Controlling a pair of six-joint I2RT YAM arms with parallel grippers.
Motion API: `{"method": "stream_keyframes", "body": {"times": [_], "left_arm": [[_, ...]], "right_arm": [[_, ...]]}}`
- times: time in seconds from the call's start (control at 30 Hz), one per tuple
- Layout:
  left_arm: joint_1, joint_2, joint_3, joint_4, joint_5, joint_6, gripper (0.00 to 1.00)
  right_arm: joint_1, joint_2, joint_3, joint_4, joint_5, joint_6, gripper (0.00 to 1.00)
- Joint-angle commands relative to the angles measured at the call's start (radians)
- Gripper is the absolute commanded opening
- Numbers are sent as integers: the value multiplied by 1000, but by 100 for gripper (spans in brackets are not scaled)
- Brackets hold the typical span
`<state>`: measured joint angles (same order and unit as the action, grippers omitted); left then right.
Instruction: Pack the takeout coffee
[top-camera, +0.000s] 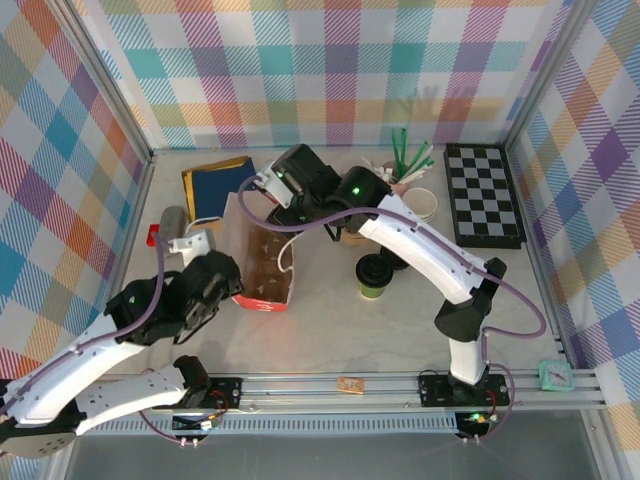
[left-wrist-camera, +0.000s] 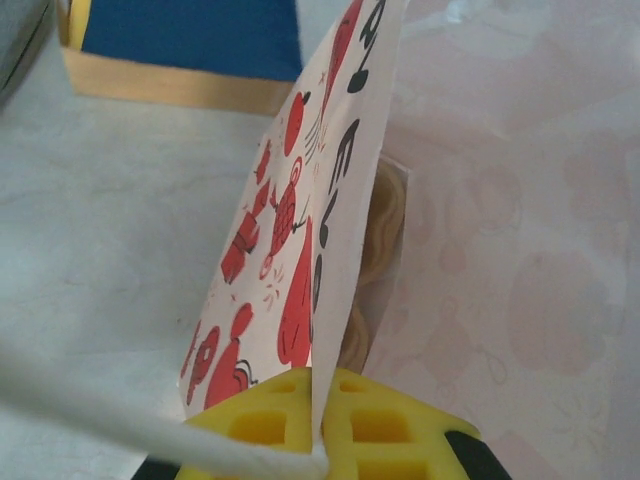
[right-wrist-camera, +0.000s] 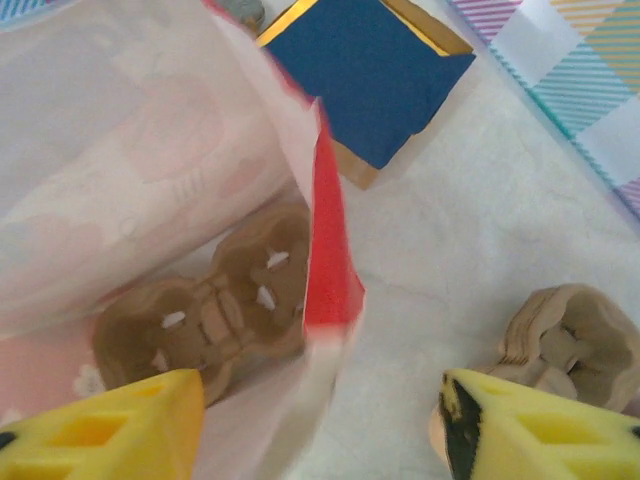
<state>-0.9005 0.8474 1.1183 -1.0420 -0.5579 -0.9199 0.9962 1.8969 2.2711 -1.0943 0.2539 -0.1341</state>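
The takeout coffee (top-camera: 373, 276), a green cup with a black lid, stands on the table to the right of the open paper bag (top-camera: 268, 268). My left gripper (top-camera: 238, 289) is shut on the bag's near left wall, and its yellow fingers (left-wrist-camera: 390, 425) pinch the red-printed paper (left-wrist-camera: 300, 230) edge-on. My right gripper (top-camera: 272, 205) hangs over the bag's far rim, open. The bag's red-edged rim (right-wrist-camera: 328, 250) stands loose between its fingers (right-wrist-camera: 130, 425). A brown cup carrier (right-wrist-camera: 205, 310) lies inside the bag.
A blue box (top-camera: 215, 182) sits behind the bag. More brown carriers (right-wrist-camera: 565, 340) lie outside the bag on the right. A lidless cup (top-camera: 422, 205), green straws (top-camera: 410, 160) and a checkerboard (top-camera: 483, 195) stand at the back right. A small clock (top-camera: 553, 375) is on the front rail.
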Motion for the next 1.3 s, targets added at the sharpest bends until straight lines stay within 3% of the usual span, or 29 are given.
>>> {"method": "stream_keyframes", "body": {"times": [0.0,0.13,0.27,0.33,0.43,0.53,0.77,0.87,1.1,1.27], "left_arm": [[94,68,89,28,152,62,0],[143,158,118,53,206,77,0],[216,180,74,111,338,71,0],[254,196,150,109,389,93,0],[256,240,317,52,381,105,0],[256,249,337,80,414,75,0],[258,242,4,182,421,-28,0],[258,223,29,174,407,-37,0],[256,219,267,76,372,7,0],[255,202,205,74,370,6,0]], "right_arm": [[1,-9,123,-97,-16,7,76],[-1,-47,160,-111,41,28,84],[-26,-152,30,-63,108,93,85],[-46,-205,-25,-36,112,111,85],[-62,-272,-84,-5,114,121,84],[-70,-333,-163,19,115,126,83],[-110,-460,-403,92,93,149,83],[-123,-482,-420,82,88,147,83],[-123,-502,-392,96,91,151,82],[-123,-501,-421,113,82,162,81]]}}
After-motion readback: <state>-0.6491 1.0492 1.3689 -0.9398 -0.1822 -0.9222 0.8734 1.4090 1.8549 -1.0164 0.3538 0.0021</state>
